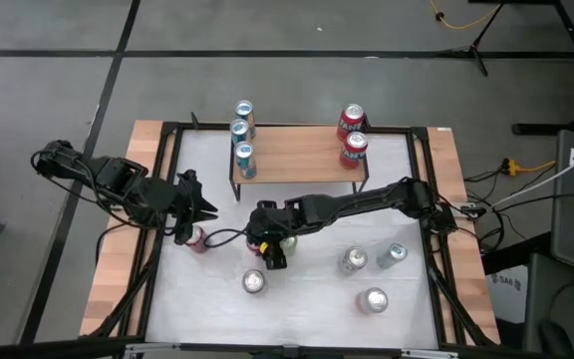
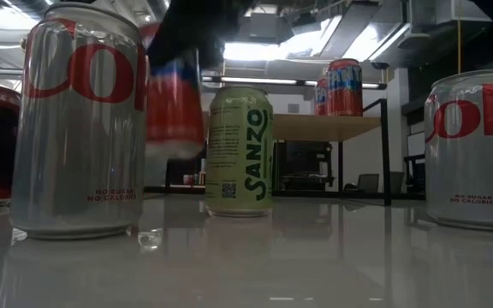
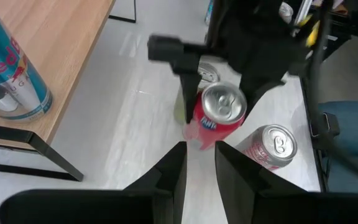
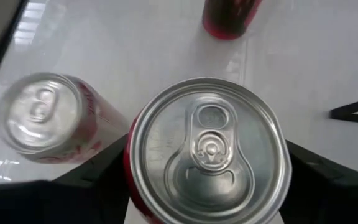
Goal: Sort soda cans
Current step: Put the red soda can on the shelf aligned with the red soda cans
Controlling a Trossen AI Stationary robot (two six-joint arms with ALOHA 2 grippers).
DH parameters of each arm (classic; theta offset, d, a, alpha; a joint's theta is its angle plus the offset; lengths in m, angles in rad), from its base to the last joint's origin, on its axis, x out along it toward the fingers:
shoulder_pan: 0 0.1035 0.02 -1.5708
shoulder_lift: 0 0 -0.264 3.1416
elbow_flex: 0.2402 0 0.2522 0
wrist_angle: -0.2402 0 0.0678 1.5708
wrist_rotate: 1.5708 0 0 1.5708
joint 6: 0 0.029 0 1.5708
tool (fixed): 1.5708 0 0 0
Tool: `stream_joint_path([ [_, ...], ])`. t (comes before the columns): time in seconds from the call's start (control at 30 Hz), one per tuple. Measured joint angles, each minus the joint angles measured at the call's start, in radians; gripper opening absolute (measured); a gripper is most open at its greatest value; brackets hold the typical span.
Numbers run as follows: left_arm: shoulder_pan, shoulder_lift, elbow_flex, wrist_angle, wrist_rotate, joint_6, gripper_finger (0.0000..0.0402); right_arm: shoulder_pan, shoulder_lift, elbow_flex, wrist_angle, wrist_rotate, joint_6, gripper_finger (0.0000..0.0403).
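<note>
My right gripper (image 1: 267, 244) reaches to the table's middle and is shut on a red soda can (image 4: 207, 149), also seen in the left wrist view (image 3: 219, 118) and low view (image 2: 174, 103). A yellow-green can (image 2: 240, 150) stands just behind it. A silver can with red lettering (image 4: 42, 118) stands upright beside it. My left gripper (image 3: 201, 158) is nearly shut at the left (image 1: 207, 211), with another red can (image 1: 198, 237) standing near it. Blue cans (image 1: 244, 140) and red cans (image 1: 353, 135) stand on a wooden shelf (image 1: 297, 150). My right gripper holds the red can by the upper part of its wall (image 3: 197, 109), one finger on each side (image 4: 104, 171). The fingers come from above, pointing down. The can is about upright, a little tilted, and its base looks lifted off the table in the low view.
More silver cans stand at the near middle (image 1: 254, 282) and near right (image 1: 355, 260), (image 1: 374, 299), with a bluish one (image 1: 393, 253). The shelf's black legs (image 1: 235, 189) stand on the white table (image 1: 307, 309). A black frame (image 1: 167, 160) runs round the table.
</note>
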Motion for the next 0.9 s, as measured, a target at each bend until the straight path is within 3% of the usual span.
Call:
stream_joint_path([
  [0.27,0.0,0.0,0.0,0.0,-0.001,0.004,0.0076,0.0,-0.003,0.229,-0.226,0.004,-0.001,0.029],
  [0.43,0.0,0.0,0.0,0.0,-0.04,0.005,0.0076,0.001,-0.006,0.352,-0.371,0.084,0.0,0.0287],
  [0.9,0.0,0.015,0.002,0.0,-0.077,0.005,0.0076,-0.001,-0.211,0.314,-0.629,0.257,0.107,0.0288],
])
